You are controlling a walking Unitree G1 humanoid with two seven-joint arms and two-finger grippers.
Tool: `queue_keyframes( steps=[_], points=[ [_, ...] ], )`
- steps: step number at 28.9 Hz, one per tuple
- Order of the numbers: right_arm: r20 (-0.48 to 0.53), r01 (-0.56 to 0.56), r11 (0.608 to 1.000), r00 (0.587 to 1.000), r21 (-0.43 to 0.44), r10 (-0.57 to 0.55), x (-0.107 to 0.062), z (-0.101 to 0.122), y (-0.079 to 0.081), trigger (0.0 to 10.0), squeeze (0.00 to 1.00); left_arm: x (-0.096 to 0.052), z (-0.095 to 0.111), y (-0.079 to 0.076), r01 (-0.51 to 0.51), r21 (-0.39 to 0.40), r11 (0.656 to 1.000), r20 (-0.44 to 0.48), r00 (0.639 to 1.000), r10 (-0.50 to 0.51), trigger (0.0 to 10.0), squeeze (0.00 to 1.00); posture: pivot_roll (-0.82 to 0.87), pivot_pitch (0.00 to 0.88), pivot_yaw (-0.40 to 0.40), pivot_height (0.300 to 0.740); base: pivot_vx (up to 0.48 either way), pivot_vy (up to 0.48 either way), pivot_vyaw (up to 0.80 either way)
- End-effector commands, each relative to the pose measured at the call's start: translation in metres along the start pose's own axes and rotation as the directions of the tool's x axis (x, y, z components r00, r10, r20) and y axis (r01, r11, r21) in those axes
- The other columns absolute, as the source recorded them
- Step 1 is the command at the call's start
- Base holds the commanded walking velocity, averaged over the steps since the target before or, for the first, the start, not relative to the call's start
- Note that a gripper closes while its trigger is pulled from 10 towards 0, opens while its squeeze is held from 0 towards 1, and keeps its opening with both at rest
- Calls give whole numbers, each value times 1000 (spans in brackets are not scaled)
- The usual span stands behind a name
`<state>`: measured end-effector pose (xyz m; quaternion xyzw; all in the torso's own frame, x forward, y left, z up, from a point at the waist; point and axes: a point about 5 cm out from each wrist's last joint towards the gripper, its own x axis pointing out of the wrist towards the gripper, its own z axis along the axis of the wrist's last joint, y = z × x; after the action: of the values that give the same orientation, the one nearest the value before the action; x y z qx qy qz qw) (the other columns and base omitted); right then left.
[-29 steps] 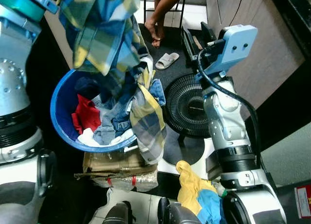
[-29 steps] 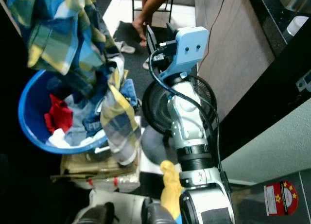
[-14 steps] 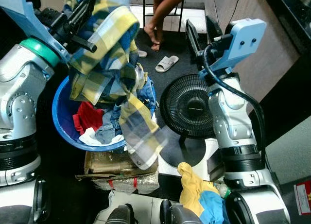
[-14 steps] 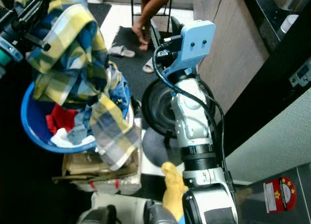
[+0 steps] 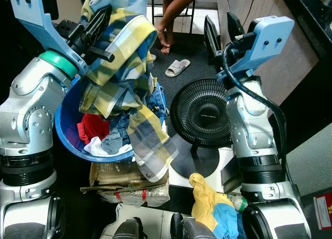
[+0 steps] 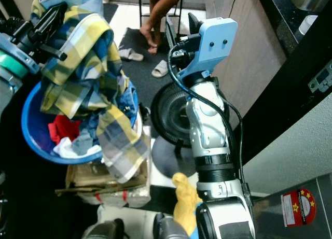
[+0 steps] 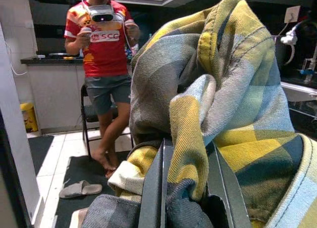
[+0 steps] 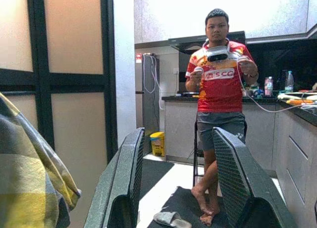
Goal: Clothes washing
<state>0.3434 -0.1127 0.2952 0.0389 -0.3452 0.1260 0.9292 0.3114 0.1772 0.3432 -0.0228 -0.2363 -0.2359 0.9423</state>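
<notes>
The left tool (image 7: 185, 188) pinches a fold of the soft, light plaid shirt (image 5: 124, 88), which drapes limply over the blue basket (image 5: 65, 135), likely best gripped at bunched cloth, while the right tool (image 8: 176, 183) gapes empty.

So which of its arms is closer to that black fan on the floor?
The right. Its right gripper hangs open just above the fan, while the left gripper holds the plaid shirt up over the blue basket.

The left tool (image 6: 49, 21) lifts a yellow-and-blue plaid shirt (image 6: 85, 73) above the round blue plastic laundry basket (image 6: 31, 138), beside a black floor fan (image 6: 168, 120).
</notes>
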Motion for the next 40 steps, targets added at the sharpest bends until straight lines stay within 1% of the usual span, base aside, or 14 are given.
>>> queue_keyframes(
  steps=[1, 7, 13, 16, 17, 20, 40],
  points=[
    [2, 21, 1000, 1000, 0, -21, -2, 1, -3, 10000, 0, 1, 8, 1, -8, 5, 1000, 33, 999, 7, 10000, 0, 96, 70, 50, 740, 0, 0, 0],
    [-4, 26, 1000, 1000, -3, -26, -4, 1, -4, 10000, 0, -1, 1, 1, -14, 24, 1000, 5, 1000, 14, 10000, 0, 92, 70, 53, 740, 0, 0, 0],
    [-9, 29, 1000, 1000, -1, -29, -5, 1, -4, 10000, 0, -1, 1, 1, -20, 22, 1000, 3, 1000, 20, 10000, 0, 91, 69, 54, 740, 0, 0, 0],
    [-11, 36, 999, 999, 4, -36, -5, 0, -5, 10000, 0, 0, 1, 1, -19, 25, 1000, 2, 1000, 19, 10000, 0, 93, 66, 56, 740, 0, 0, -431],
    [-15, 50, 999, 999, 19, -50, -4, 0, -6, 10000, 0, 0, 1, 1, -20, 29, 999, 0, 1000, 20, 10000, 0, 93, 66, 56, 740, 0, 0, -800],
    [-17, 55, 998, 998, 24, -55, -4, -1, -6, 10000, 0, 0, 1, 2, -20, 30, 999, -1, 1000, 20, 10000, 0, 96, 63, 57, 740, 0, 0, -800],
    [-23, 60, 998, 998, 19, -60, -5, -2, -7, 10000, 0, 0, -3, 5, -27, 39, 999, -19, 999, 27, 10000, 0, 95, 40, 68, 740, 0, 0, -800]
  ],
)
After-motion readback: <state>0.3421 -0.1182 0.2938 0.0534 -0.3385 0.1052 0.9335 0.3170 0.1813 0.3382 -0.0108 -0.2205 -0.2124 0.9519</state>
